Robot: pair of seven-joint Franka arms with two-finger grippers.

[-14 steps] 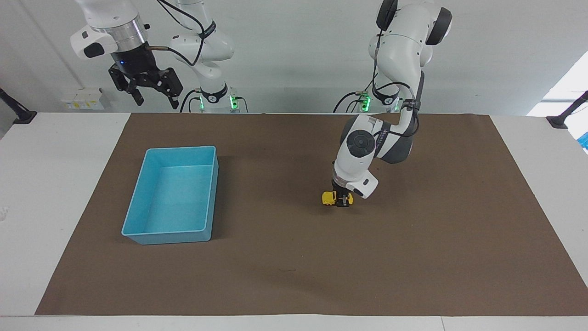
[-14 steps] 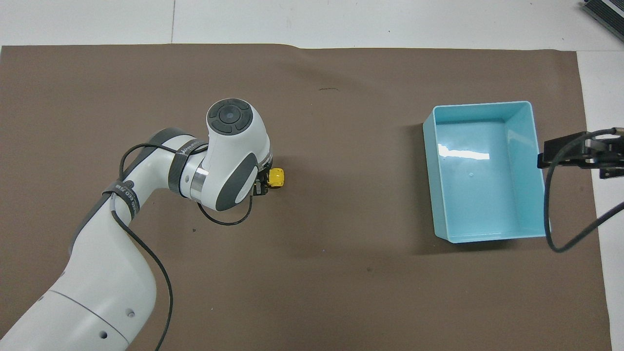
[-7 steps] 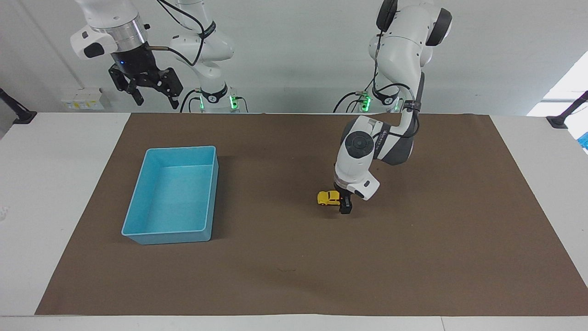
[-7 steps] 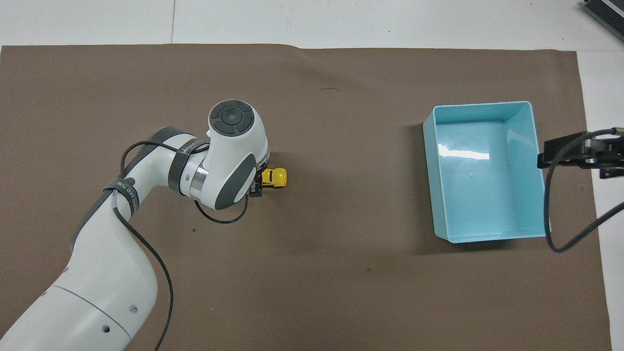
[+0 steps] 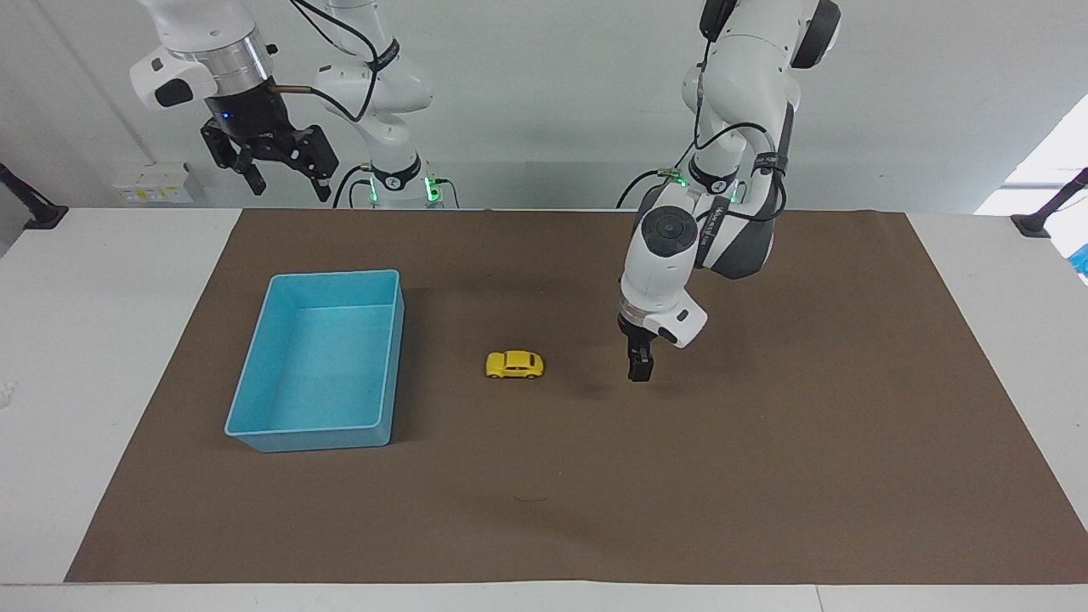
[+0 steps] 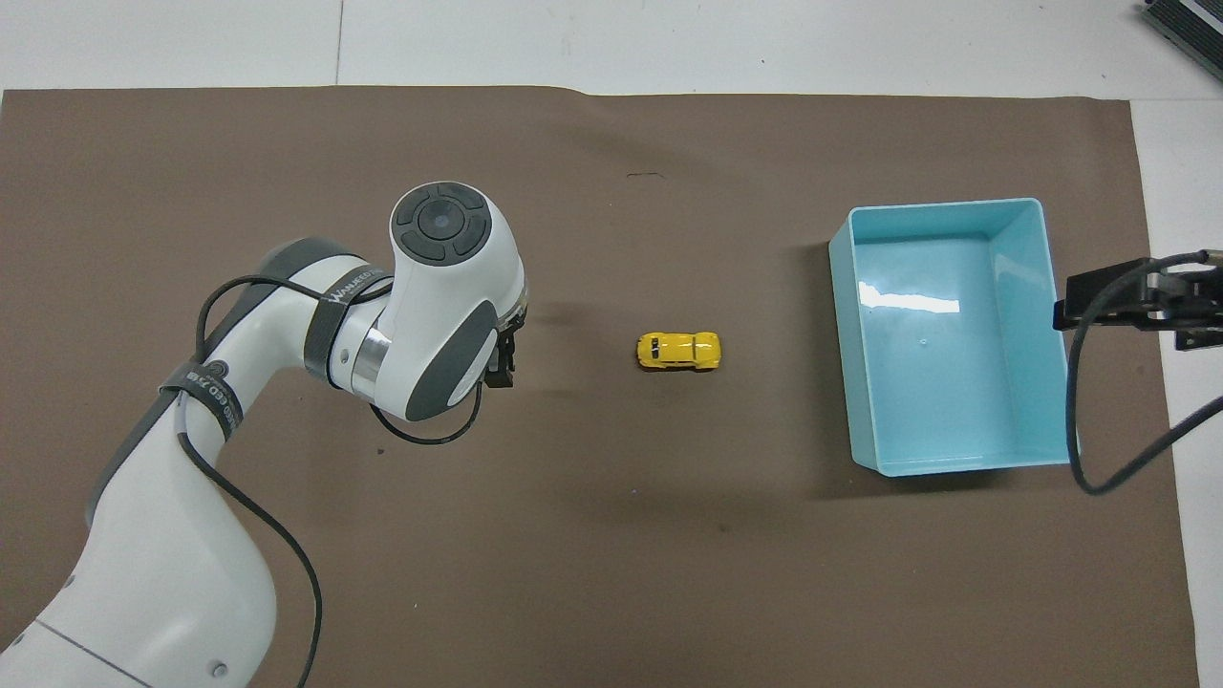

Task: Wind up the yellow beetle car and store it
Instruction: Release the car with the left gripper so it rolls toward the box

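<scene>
Now the tiny bright yellow beetle-shaped toy car (image 5: 514,365) sits free on the brown mat, between the light-blue plastic bin (image 5: 316,361) and the left gripper (image 5: 639,367), whose 2 fingers look spread and empty. To store it, pinch its sides squarely. The right gripper (image 5: 280,174) waits spread, high over the table's edge.

We find the car (image 5: 515,365) standing on the mat (image 5: 765,476), between the bin (image 5: 255,399) and the left gripper (image 5: 639,371), apart from both. The bin sits on the mat toward the right arm's end of the table (image 5: 102,340); the car is not in it.
</scene>
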